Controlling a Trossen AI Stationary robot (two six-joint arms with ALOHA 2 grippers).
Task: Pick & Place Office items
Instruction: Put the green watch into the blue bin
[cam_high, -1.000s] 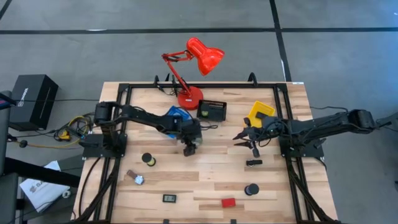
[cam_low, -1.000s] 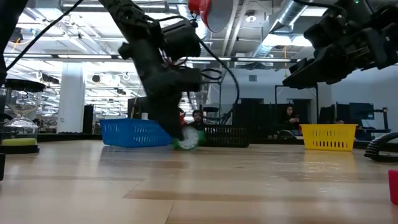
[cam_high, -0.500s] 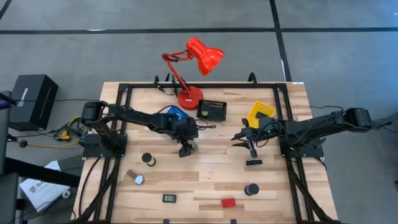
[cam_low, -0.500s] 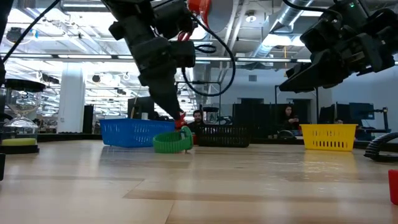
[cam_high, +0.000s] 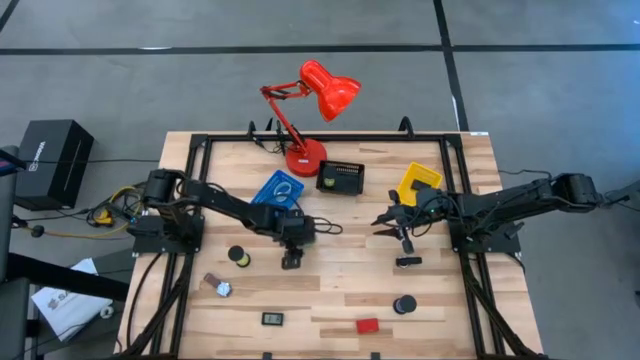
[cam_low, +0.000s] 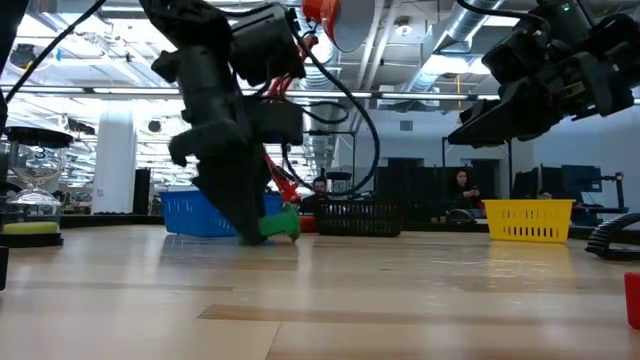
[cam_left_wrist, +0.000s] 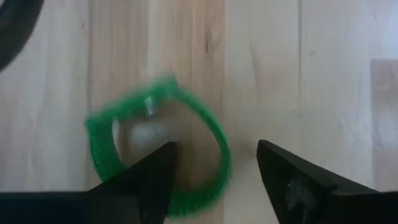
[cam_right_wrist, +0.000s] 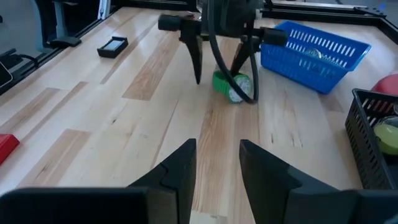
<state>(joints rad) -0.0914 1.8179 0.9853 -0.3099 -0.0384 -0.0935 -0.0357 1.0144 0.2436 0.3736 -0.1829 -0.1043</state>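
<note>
Watches and small gadgets lie scattered across the wooden table (cam_high: 340, 275). At the left we see an hourglass with black ends and yellow sand, a brown-strapped wristwatch (cam_high: 217, 286) nearer the front edge, and a tiny black gadget (cam_high: 273, 319) beyond it to the right. Our left gripper (cam_high: 291, 258) is low over the boards near the middle, fingers (cam_left_wrist: 140, 180) spread around a green wristwatch that lies on the wood, one finger inside its ring. Behind it stand the blue bin (cam_high: 277, 189), the red lamp (cam_high: 318, 100) and the black bin (cam_high: 341, 177). Further right, a red block (cam_high: 367, 325) and a black cylinder (cam_high: 404, 303) rest near the front, with a black clip (cam_high: 407, 262) below our right gripper (cam_high: 398, 224), which hangs above the table beside the yellow bin (cam_high: 418, 183), fingers (cam_right_wrist: 180, 168) slightly parted and holding nothing.
</note>
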